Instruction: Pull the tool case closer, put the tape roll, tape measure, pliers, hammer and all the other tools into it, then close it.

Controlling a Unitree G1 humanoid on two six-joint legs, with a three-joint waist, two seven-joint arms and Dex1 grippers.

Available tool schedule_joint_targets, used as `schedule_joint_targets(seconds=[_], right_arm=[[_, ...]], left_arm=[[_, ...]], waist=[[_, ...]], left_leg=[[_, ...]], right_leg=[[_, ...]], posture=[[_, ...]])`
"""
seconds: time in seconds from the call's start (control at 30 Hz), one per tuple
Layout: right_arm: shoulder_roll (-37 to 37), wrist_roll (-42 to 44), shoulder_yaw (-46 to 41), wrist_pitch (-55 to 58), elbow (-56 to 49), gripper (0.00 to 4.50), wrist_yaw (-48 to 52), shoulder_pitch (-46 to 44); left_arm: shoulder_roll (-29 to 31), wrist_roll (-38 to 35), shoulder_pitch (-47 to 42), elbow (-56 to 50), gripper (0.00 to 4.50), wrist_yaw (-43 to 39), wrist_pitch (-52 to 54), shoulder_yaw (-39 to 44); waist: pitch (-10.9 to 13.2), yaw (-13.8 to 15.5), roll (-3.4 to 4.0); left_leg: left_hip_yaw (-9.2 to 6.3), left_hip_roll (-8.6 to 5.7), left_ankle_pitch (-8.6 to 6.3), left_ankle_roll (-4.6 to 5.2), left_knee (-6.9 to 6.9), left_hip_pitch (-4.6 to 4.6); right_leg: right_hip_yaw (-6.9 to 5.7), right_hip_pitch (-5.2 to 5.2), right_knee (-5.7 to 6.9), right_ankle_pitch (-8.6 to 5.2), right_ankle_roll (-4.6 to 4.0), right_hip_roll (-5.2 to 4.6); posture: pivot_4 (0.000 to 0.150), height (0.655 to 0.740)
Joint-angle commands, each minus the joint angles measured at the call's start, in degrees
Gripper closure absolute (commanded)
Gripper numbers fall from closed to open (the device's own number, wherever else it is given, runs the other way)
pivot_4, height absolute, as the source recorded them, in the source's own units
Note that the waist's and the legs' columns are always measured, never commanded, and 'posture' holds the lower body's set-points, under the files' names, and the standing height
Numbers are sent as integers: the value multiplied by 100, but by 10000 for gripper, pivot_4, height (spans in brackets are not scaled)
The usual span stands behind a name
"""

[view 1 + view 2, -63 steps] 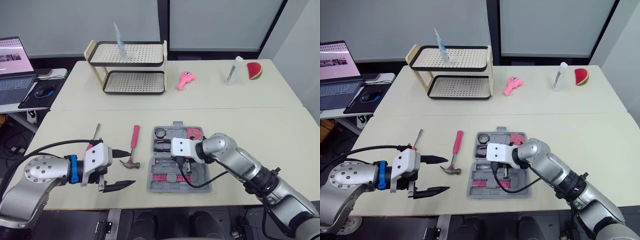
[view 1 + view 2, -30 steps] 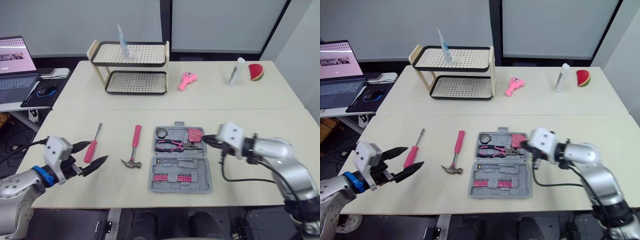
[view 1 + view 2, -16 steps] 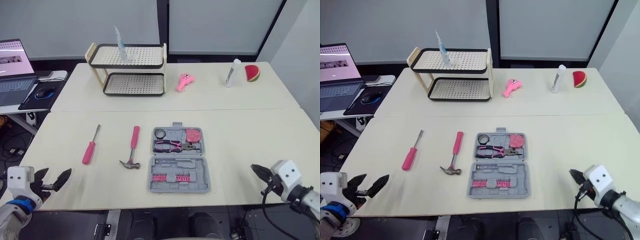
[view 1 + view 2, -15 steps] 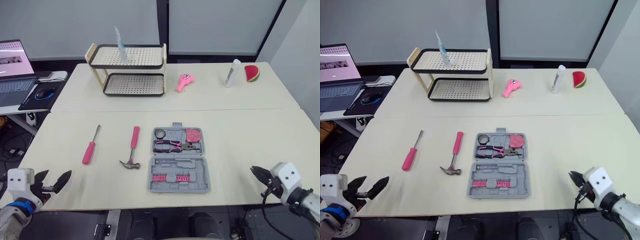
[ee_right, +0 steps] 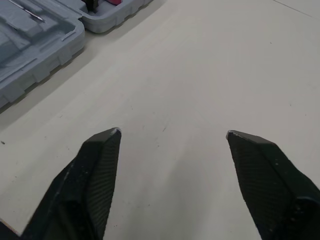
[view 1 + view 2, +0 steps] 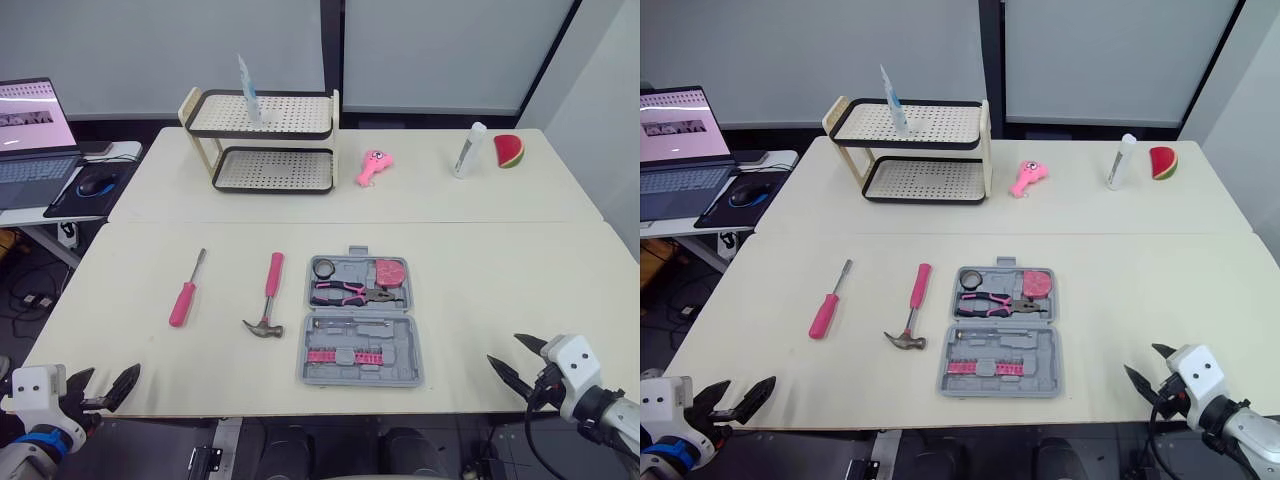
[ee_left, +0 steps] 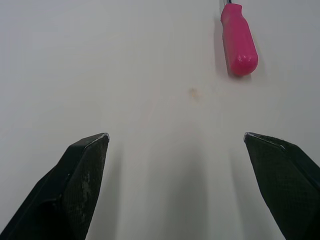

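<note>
Both spread wide and empty, left tool (image 7: 175, 134) and right tool (image 5: 173, 131) hover at the tabletop's (image 6: 490, 290) near edge, either side of the tool case (image 6: 361, 353).

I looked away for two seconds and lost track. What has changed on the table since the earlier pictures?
Both arms drew back to the near edge of the table: the right gripper left the tool case, where the pliers lie in their slot, and the left gripper backed away from the hammer. Both are open and empty. The hammer, the screwdriver and the open tool case stayed where they were.
</note>
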Motion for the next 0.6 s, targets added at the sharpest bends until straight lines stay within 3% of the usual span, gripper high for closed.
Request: schedule_joint_targets(seconds=[0.03, 0.23, 0.37, 0.6], right_arm=[[-121, 139, -1, 36, -121, 262, 4, -49], [-372, 215, 62, -16, -129, 262, 208, -264], [-711, 475, 237, 222, -452, 262, 514, -677], [-1295, 923, 667, 866, -1091, 262, 939, -1284]], left_arm=[[-20, -86, 97, -218, 0, 22, -74, 143], [-60, -279, 285, -778, 0, 68, 135, 156], [-160, -528, 256, -1999, 0, 370, 730, -205], [-570, -501, -622, -3365, 0, 1762, 1915, -1148]], waist=[[-1, -1, -1], [-2, -1, -2], [-2, 1, -1], [-6, 50, 0]], left_leg=[[0, 0, 0, 0, 0, 0], [0, 0, 0, 1, 0, -1], [0, 0, 0, 1, 2, -1], [-5, -4, 0, 1, 5, -3]], right_leg=[[0, 0, 0, 0, 0, 0], [-1, 0, -1, 0, 0, -1], [0, 4, -2, 0, 0, -2], [-6, 11, -5, 0, 1, 3]], posture=[[1500, 7356], [1500, 7356], [1500, 7356], [1500, 7356]])
